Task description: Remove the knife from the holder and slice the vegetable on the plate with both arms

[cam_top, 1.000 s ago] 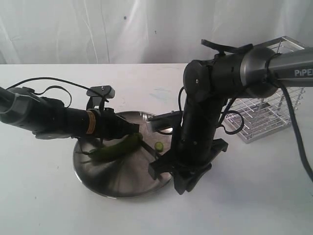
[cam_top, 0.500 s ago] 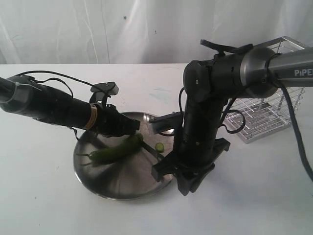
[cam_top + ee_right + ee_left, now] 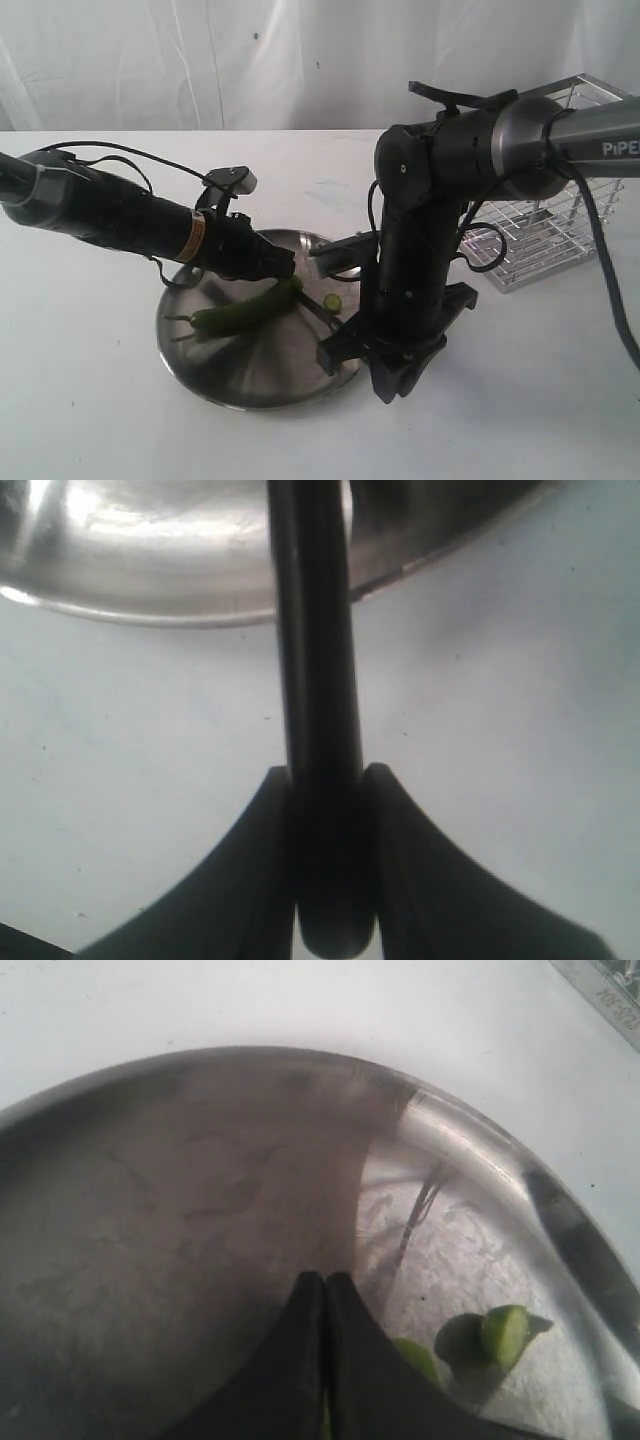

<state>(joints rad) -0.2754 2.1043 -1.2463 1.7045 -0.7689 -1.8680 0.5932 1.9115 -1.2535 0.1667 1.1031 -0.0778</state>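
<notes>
Left of frame in the exterior view, the left arm (image 3: 110, 215) slants down toward centre; its left gripper (image 3: 283, 268) sits at the right-hand end of the vegetable (image 3: 245, 308). Left wrist view shows the fingers (image 3: 300, 1360) pressed together, tips meeting, with only a sliver of green between them low down; cannot tell whether they truly pinch the chilli or just rest on it. The chilli lies across the middle of the plate (image 3: 205, 375), stem pointing lower left. One cut slice (image 3: 331, 300) sits apart, toward the plate's right side.

Judgement: the chilli is light, smooth-skinned and curved, so likely to roll or skid on the scuffed steel under blade pressure; best pinned near the cut end, fingers clear of the blade's path. The plate itself may slide on the white table (image 3: 90, 400).

Centre right, the right arm (image 3: 440, 170) stands over the plate's right rim. Right wrist view: right gripper (image 3: 328, 860) clamped on the black handle of the knife (image 3: 315, 680), which runs out over the plate rim (image 3: 150, 600). Stiff, slim, handle smooth; a grip close to the blade would give better control.

Far right, the holder (image 3: 545, 235) stands well apart. The right arm's bulk hides part of the plate's edge.
</notes>
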